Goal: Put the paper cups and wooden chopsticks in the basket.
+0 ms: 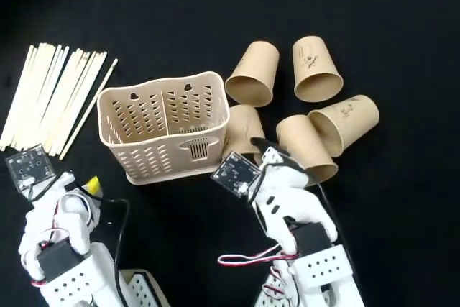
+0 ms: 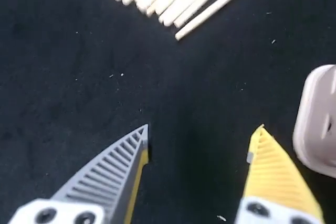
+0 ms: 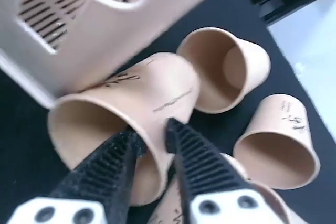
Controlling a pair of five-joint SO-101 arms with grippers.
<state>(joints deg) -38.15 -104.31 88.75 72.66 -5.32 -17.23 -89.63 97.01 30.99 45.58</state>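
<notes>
Right wrist view showed the right pincer (image 3: 152, 132) grasping the thin rim of a paper cup (image 3: 142, 93) beside the basket (image 3: 79, 35), a hold that might crumple it or slip, while the left pincer (image 2: 203, 128) hung released.

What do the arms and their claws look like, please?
The left arm and right arm are white with black motors, red-and-white cables and wrist circuit boards. The left claw has one grey and one yellow ribbed finger; the right claw has black ones.
</notes>
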